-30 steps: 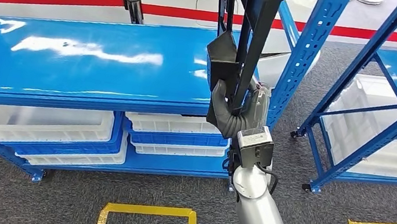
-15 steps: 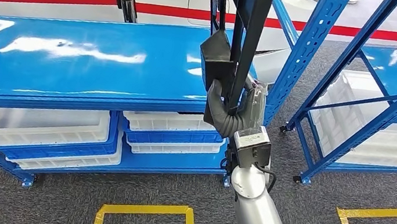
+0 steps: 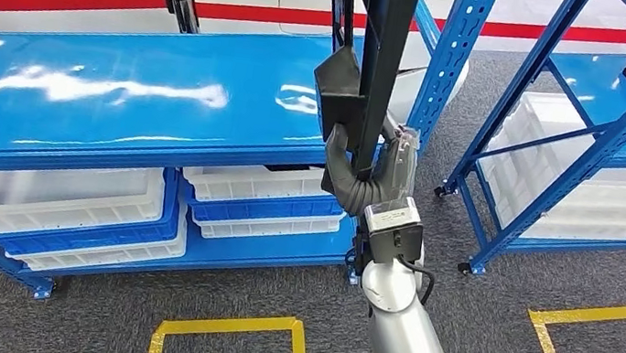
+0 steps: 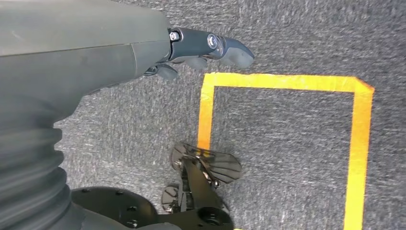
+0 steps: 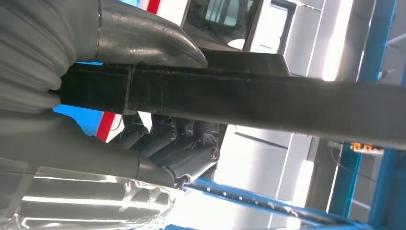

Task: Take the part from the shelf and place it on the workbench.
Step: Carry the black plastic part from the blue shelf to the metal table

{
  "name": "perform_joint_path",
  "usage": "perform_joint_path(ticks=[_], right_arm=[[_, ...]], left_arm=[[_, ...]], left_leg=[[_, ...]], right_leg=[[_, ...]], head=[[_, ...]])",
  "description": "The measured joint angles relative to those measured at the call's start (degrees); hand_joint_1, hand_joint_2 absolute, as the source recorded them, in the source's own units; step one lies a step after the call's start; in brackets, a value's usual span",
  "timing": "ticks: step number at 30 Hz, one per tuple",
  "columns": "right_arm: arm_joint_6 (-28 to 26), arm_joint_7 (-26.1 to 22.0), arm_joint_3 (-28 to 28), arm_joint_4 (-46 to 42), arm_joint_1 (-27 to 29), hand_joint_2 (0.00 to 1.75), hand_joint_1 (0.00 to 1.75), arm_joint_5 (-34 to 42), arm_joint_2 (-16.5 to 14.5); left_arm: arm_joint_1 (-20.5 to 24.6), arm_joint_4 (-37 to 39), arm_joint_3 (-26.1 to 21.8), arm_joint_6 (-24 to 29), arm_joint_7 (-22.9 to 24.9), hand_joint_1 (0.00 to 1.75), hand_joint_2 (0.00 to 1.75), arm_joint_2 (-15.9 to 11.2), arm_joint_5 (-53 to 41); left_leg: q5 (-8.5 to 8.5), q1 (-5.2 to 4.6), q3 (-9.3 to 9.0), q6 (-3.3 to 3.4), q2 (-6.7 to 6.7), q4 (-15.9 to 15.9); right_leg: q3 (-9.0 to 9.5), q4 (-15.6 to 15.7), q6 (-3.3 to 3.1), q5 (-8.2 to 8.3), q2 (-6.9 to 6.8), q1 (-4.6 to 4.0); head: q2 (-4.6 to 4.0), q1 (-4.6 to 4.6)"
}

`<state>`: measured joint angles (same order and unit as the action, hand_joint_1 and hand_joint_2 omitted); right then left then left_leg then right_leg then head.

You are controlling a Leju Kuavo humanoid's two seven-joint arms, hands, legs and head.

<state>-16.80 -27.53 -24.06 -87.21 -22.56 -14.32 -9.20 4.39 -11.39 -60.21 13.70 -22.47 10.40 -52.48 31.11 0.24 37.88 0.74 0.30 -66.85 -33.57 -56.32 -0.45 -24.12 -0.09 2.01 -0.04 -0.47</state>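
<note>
Head view: right hand (image 3: 363, 176) clenched round black part (image 3: 374, 47) — held upright over blue shelf (image 3: 116, 103) edge | left hand (image 4: 201, 48) grasps nothing, fingers apart | part looks stiff, long, top-heavy — likely best gripped low on its bar.

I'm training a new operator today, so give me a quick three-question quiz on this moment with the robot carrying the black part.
1. True or false: the right hand grips the black part.
2. Which best describes the left hand? A holds a bin; B hangs over grey carpet near yellow floor tape; C rests on the shelf.
3. Fill in: white bins sit under the long ____ shelf top.

Key: 1 true; 2 B; 3 blue.
</note>
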Motion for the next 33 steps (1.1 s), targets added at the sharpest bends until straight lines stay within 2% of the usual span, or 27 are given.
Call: perform_joint_path(ticks=[1,2,3,4,7,8,10,11,12,13,14,16,17,18,19,20,21,23,24,25,27,28,29,31,32,33], right_arm=[[-0.02,0.07,-0.04,0.01,0.00,1.75,1.55,0.01,-0.07],[-0.05,0.16,-0.07,0.01,0.00,1.75,1.55,0.03,-0.08],[-0.09,0.25,-0.08,0.01,0.02,1.75,1.55,0.08,-0.07],[-0.13,0.32,-0.09,0.01,0.02,1.75,1.55,0.14,-0.07],[-0.19,0.36,-0.09,-0.04,-0.02,1.75,1.55,0.26,-0.15],[-0.20,0.37,-0.10,-0.08,-0.05,1.75,1.55,0.26,-0.24],[-0.23,0.39,-0.14,-0.13,-0.09,1.75,1.55,0.32,-0.35],[-0.27,0.43,-0.15,-0.13,-0.11,1.75,1.55,0.42,-0.35],[-0.33,0.46,-0.15,-0.14,-0.12,1.75,1.55,0.61,-0.31],[-0.39,0.52,-0.15,-0.15,-0.15,1.75,1.55,0.86,-0.26],[-0.44,0.57,-0.15,-0.15,-0.17,1.75,1.55,1.13,-0.18],[-0.47,0.63,-0.16,-0.15,-0.15,1.75,1.55,1.65,-0.04],[-0.47,0.63,-0.15,-0.15,-0.10,1.75,1.55,1.90,0.07],[-0.47,0.63,-0.15,-0.15,-0.05,1.75,1.55,2.11,0.21],[-0.48,0.63,-0.14,-0.15,0.00,1.75,1.55,2.30,0.35],[-0.49,0.63,-0.14,-0.15,0.03,1.75,1.55,2.42,0.47],[-0.51,0.63,-0.14,-0.17,0.03,1.75,1.55,2.51,0.55],[-0.59,0.75,-0.13,-0.25,-0.01,1.75,1.55,2.57,0.59],[-0.58,0.97,-0.13,-0.27,-0.06,1.75,1.55,2.61,0.58],[-0.50,1.30,-0.13,-0.25,-0.10,1.75,1.55,2.67,0.61],[-0.25,1.86,-0.10,-0.03,-0.16,1.75,1.55,2.68,0.80],[-0.10,1.92,-0.10,0.14,-0.18,1.75,1.55,2.64,0.90],[0.05,1.75,-0.11,0.28,-0.19,1.75,1.55,2.62,0.97],[0.40,0.80,-0.11,0.44,-0.08,1.75,1.55,2.75,1.14],[0.51,0.13,-0.09,0.45,0.09,1.75,1.55,2.85,1.27],[0.56,-0.44,-0.08,0.45,0.33,1.75,1.55,2.90,1.42]], left_arm=[[0.00,0.00,-0.01,0.02,0.01,0.00,1.75,0.01,0.00],[0.00,0.00,-0.02,0.02,0.01,0.00,1.75,0.01,0.00],[0.00,0.00,-0.03,0.03,0.01,0.00,1.75,0.00,0.00],[0.00,0.00,-0.03,0.05,0.01,0.00,1.75,-0.01,0.00],[0.07,0.00,-0.03,0.09,-0.01,0.00,1.75,0.05,0.00],[0.09,0.00,-0.03,0.09,-0.01,0.00,1.75,0.09,0.00],[0.11,0.00,-0.03,0.09,-0.02,0.00,1.75,0.13,0.00],[0.11,0.00,-0.03,0.10,-0.03,0.00,1.75,0.13,0.00],[0.16,0.00,-0.03,0.11,-0.07,0.00,1.75,0.16,-0.01],[0.21,0.00,-0.03,0.13,-0.12,0.00,1.75,0.19,-0.03],[0.26,0.00,-0.03,0.15,-0.16,0.00,1.75,0.21,-0.05],[0.30,0.00,-0.03,0.19,-0.23,0.00,1.75,0.23,-0.18],[0.30,0.00,-0.03,0.22,-0.25,0.00,1.75,0.23,-0.24],[0.30,0.00,-0.03,0.24,-0.26,0.00,1.75,0.23,-0.32],[0.30,0.00,-0.03,0.27,-0.26,0.00,1.75,0.24,-0.40],[0.30,0.00,-0.03,0.30,-0.26,0.00,1.75,0.25,-0.49],[0.32,0.00,-0.03,0.33,-0.28,0.00,1.75,0.30,-0.56],[0.36,0.00,-0.04,0.46,-0.39,0.00,1.75,0.45,-0.60],[0.37,0.00,-0.04,0.56,-0.46,0.00,1.75,0.51,-0.60],[0.36,0.00,-0.05,0.69,-0.53,0.00,1.75,0.54,-0.59],[0.30,0.00,-0.05,0.90,-0.60,0.00,1.75,0.50,-0.60],[0.24,0.00,-0.06,0.98,-0.61,0.00,1.75,0.48,-0.63],[0.18,0.00,-0.07,1.03,-0.61,0.00,1.75,0.46,-0.67],[0.14,0.00,-0.07,1.07,-0.61,0.00,1.75,0.42,-0.78],[0.14,0.00,-0.06,1.05,-0.61,0.00,1.75,0.38,-0.83],[0.14,0.00,-0.05,1.04,-0.61,0.00,1.75,0.34,-0.86]], left_leg=[[2.32,0.27,1.19,-0.32,-0.01,-3.88],[3.74,0.57,1.84,-0.59,0.00,-6.71],[4.05,0.85,1.54,-0.80,0.00,-7.59],[3.29,1.13,0.06,-0.97,0.01,-6.09],[-0.59,1.74,-7.78,-1.48,-0.67,5.77],[-1.24,1.69,-9.22,-1.44,-1.01,8.24],[-1.84,1.07,-9.30,-0.76,-1.38,8.97],[-2.36,0.91,-8.92,-0.12,-1.22,8.98],[-3.02,0.68,-8.44,0.56,-1.05,9.07],[-3.77,0.54,-7.82,1.31,-0.84,9.22],[-4.58,0.42,-7.02,1.95,-0.61,9.38],[-5.98,-0.09,-5.19,2.71,-0.32,9.35],[-6.67,-0.38,-4.25,2.89,-0.20,9.33],[-7.41,-0.72,-3.28,3.08,-0.09,9.31],[-8.14,-1.08,-2.31,3.20,-0.02,9.31],[-8.88,-1.45,-1.40,3.28,0.02,9.30],[-9.61,-1.71,-0.60,3.34,0.04,9.26],[-10.87,-2.12,0.45,3.14,0.06,9.25],[-11.49,-2.07,0.67,2.93,0.13,9.34],[-12.10,-2.01,0.80,2.61,0.21,9.54],[-12.89,-1.64,1.08,1.95,0.23,9.79],[-11.77,-1.45,1.49,1.45,0.04,9.16],[-9.53,-1.20,2.07,0.91,-0.16,7.64],[-3.07,-0.41,3.55,-0.28,-0.43,1.48],[-0.99,0.02,4.09,-0.78,-0.42,-2.16],[-0.41,0.43,4.16,-1.25,-0.40,-5.05]], right_leg=[[-0.45,-0.02,-0.01,0.34,0.01,0.01],[-0.91,-0.05,0.11,0.70,0.02,0.06],[-1.34,-0.07,0.33,1.04,0.05,0.13],[-1.71,-0.08,0.62,1.36,0.10,0.26],[-2.40,-0.16,1.89,2.30,0.33,0.41],[-2.53,-0.16,2.42,2.67,0.35,0.28],[-2.71,0.01,3.49,3.51,0.35,0.04],[-2.91,0.12,4.02,3.84,0.32,0.00],[-3.43,-0.22,4.19,3.48,0.27,0.05],[-4.33,-1.42,4.02,2.21,0.21,0.08],[-5.58,-3.84,3.51,0.04,0.14,0.04],[-8.16,-11.46,2.41,-5.15,0.10,-0.07],[-8.90,-15.11,2.31,-6.70,0.10,-0.23],[-8.83,-17.45,2.48,-7.08,0.10,-0.46],[-7.81,-17.91,2.70,-6.49,0.10,-0.79],[-5.69,-16.20,2.73,-5.42,0.10,-1.19],[-2.54,-12.67,2.35,-4.66,0.07,-1.75],[4.08,-3.88,0.84,-5.32,-0.15,-2.72],[5.92,-0.78,0.19,-5.89,-0.25,-3.03],[6.61,0.90,-0.24,-6.15,-0.33,-3.18],[5.93,1.78,-0.70,-4.95,-0.40,-2.80],[5.62,2.01,-0.99,-4.13,-0.45,-2.49],[5.21,2.23,-1.27,-3.23,-0.50,-2.09],[3.79,2.24,-1.50,-1.53,-0.53,-1.75],[2.84,2.14,-1.43,-0.74,-0.54,-1.62],[1.69,1.98,-1.17,0.04,-0.54,-1.47]], head=[[0.00,-0.06],[0.00,-0.06],[0.01,-0.07],[0.01,-0.07],[0.00,-0.12],[0.00,-0.04],[0.00,0.14],[0.00,0.26],[0.00,0.27],[0.00,0.39],[0.01,0.55],[0.00,0.86],[0.00,0.91],[0.01,0.92],[0.00,0.94],[0.01,0.93],[0.02,0.91],[0.02,0.78],[0.01,0.71],[0.01,0.67],[0.01,0.70],[0.01,0.73],[0.00,0.65],[0.00,0.43],[0.00,0.33],[0.00,0.32]])
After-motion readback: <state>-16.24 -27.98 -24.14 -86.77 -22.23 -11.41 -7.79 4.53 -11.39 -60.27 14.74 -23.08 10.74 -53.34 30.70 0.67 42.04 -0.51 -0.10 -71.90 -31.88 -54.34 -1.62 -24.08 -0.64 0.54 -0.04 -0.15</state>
